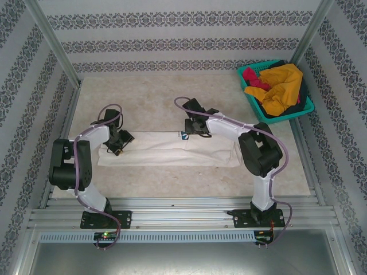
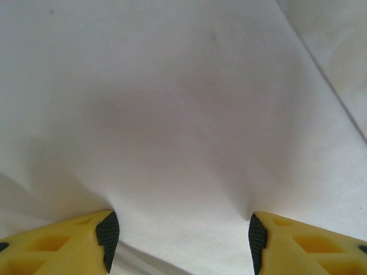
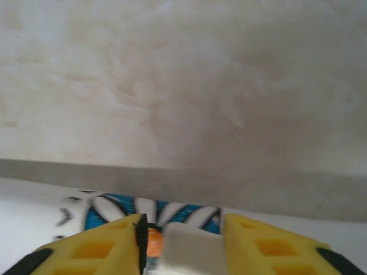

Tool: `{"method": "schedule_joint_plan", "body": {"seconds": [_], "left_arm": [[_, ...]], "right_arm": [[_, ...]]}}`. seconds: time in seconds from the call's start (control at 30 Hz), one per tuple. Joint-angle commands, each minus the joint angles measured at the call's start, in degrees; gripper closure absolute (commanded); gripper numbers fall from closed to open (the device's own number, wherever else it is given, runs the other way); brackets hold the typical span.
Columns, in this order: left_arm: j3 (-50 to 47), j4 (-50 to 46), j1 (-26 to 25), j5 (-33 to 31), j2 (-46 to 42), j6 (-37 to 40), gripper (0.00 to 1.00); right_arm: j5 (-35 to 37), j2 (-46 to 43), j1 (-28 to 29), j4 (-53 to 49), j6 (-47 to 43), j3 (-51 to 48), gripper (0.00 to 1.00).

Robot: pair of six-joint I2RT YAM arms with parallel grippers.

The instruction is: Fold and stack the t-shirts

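- The white shirt (image 1: 166,150) is laid as a long strip across the middle of the frame; a fold is being made.
- The left gripper (image 2: 182,240) is spread wide, tips pressed on cloth.
- Cloth is seen inside the right gripper (image 3: 182,229); a tight pinch cannot be told.
- Next, a firm hold is likely needed.
- From above, the basket (image 1: 254,66) of other shirts (image 1: 281,86) is seen; the daisy print (image 3: 114,209) is seen by the right wrist.

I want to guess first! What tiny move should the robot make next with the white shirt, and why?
Probably close the left tool. Its jaws stand open, pressed onto the left end of the shirt, while the right tool is closing on a fold at the far edge. With both gripping, the shirt could likely be folded over.
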Motion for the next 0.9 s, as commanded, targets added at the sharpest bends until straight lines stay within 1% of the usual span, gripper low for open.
{"method": "schedule_joint_plan", "body": {"seconds": [0.0, 0.2, 0.27, 0.33, 0.47, 0.53, 0.63, 0.73, 0.87], "left_arm": [[-3.0, -1.0, 1.7, -0.3, -0.1, -0.2, 0.36], [-3.4, -1.3, 2.2, -0.2, 0.0, 0.6, 0.35], [-3.4, -1.1, 2.3, -0.1, 0.1, 0.5, 0.35], [-3.3, -0.7, 2.3, 0.2, 0.3, 0.3, 0.35], [-3.3, -0.7, 2.3, 0.5, 0.7, 0.6, 0.34], [-3.6, -1.7, 2.3, 0.2, 0.6, 1.2, 0.34], [-4.5, -3.0, 2.3, -0.5, -0.4, 2.0, 0.33], [-6.0, -3.5, 2.7, -1.0, -2.3, 2.1, 0.31], [-7.2, -2.8, 3.1, -1.0, -3.3, 1.9, 0.30]], "right_arm": [[3.6, 0.0, -0.3, -4.8, -0.9, 0.6, 0.71], [3.3, -4.1, -0.2, -4.6, -0.7, -3.6, 0.93], [2.9, -5.6, -0.2, -4.5, -0.4, -5.0, 0.98], [2.1, -7.1, 0.0, -3.8, -0.1, -6.4, 1.00], [0.6, -8.6, 1.2, -2.9, -0.4, -7.4, 0.99], [0.3, -8.7, 2.4, -2.1, -0.5, -7.6, 0.90], [-2.8, -7.4, 3.9, -2.1, 1.6, -8.5, 0.88], [-5.4, -7.7, 5.8, -0.4, 4.8, -13.0, 0.88], [-7.2, -8.9, 6.0, 2.9, 9.6, -20.0, 0.86]]}}
